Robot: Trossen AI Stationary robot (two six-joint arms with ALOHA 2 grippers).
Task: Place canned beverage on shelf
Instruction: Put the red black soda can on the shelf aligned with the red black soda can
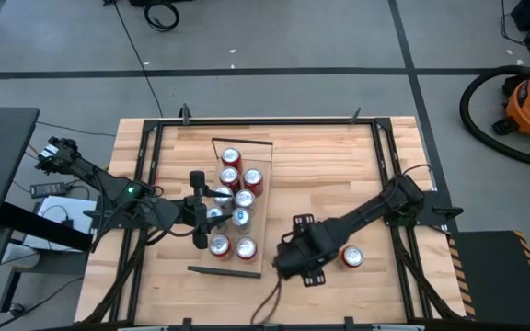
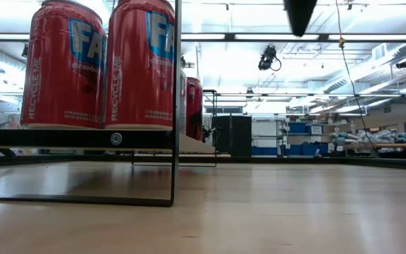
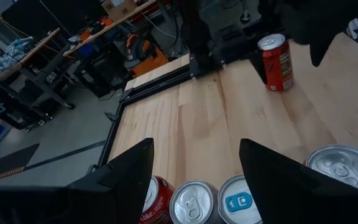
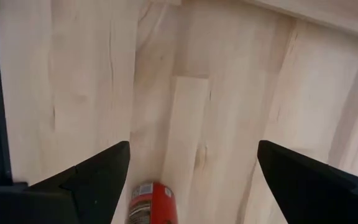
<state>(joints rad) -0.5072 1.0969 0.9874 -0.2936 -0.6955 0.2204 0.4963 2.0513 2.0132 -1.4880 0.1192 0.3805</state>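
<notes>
Right claw [image 1: 288, 260] spread, angled down near lone can [image 1: 351, 256]; left claw [image 1: 199, 208] spread over shelf [image 1: 258, 207].

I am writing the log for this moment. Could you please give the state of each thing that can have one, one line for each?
Shelf: standing on the table, loaded with upright cans.
Cans on the shelf: upright, grouped close together.
Lone can: upright on the table, off the shelf, not gripped.
Left gripper: open, above the cans on the shelf, holding nothing.
Right gripper: open, empty, beside the lone can.
</notes>
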